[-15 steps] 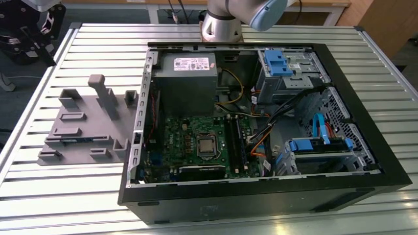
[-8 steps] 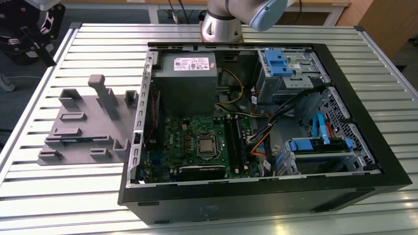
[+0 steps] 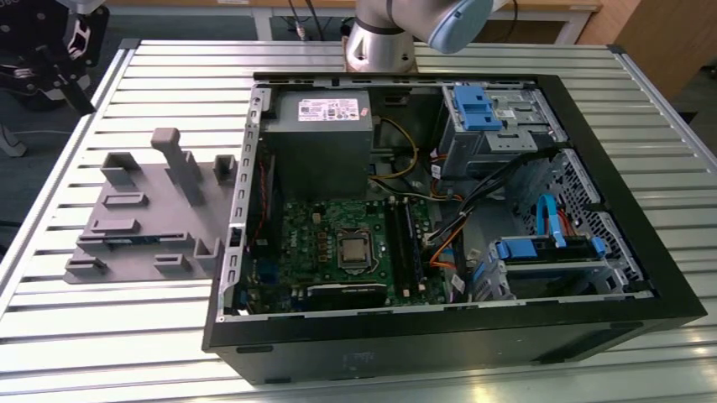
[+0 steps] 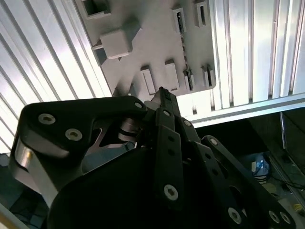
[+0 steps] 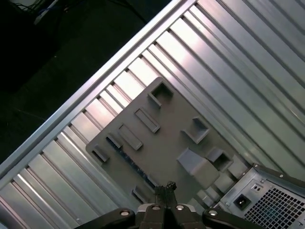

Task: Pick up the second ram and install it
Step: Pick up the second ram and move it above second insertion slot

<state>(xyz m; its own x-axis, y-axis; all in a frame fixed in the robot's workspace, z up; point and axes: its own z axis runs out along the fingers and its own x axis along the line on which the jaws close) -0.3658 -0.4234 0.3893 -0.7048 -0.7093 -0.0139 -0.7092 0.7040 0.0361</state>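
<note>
The end effector (image 5: 167,187) is held above the grey holder block (image 5: 167,129), with its fingers pressed together and nothing between them. The second ram (image 3: 131,241) is tucked in a slot of that block on the tabletop (image 3: 134,336), at the lower left of the exterior view. It is probably best gripped at its middle and pulled straight up. The open computer case (image 3: 448,332) is filled with a green motherboard (image 3: 325,243) and a grey power supply (image 3: 319,134).

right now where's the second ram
The ram sits in a slot of the grey holder on the table, at the exterior view's left, beside the open computer case.
</note>
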